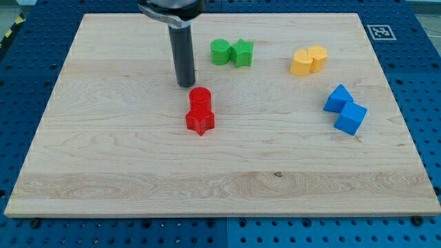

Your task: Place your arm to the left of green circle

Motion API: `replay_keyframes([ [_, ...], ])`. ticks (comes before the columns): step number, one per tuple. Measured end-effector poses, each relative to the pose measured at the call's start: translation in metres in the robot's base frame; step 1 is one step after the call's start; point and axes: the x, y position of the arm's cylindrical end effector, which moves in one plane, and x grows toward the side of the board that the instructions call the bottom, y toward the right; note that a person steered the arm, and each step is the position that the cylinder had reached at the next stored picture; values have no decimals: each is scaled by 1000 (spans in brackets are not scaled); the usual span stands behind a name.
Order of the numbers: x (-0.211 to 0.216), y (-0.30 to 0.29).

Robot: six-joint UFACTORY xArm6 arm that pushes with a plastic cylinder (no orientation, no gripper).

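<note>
The green circle lies flat near the view's top, touching the green star.

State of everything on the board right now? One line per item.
my tip: on the board, left of and below the green circle, just above the red cylinder, touching neither
green circle: flat, touching green star
green star: touching green circle's right side
red cylinder: upright, against red star
red star: flat
yellow blocks: paired, touching
blue blocks: paired, touching
</note>
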Motion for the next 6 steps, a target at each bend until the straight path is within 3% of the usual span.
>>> replay_keyframes([
  [2,-24,-75],
  [6,-35,-76],
])
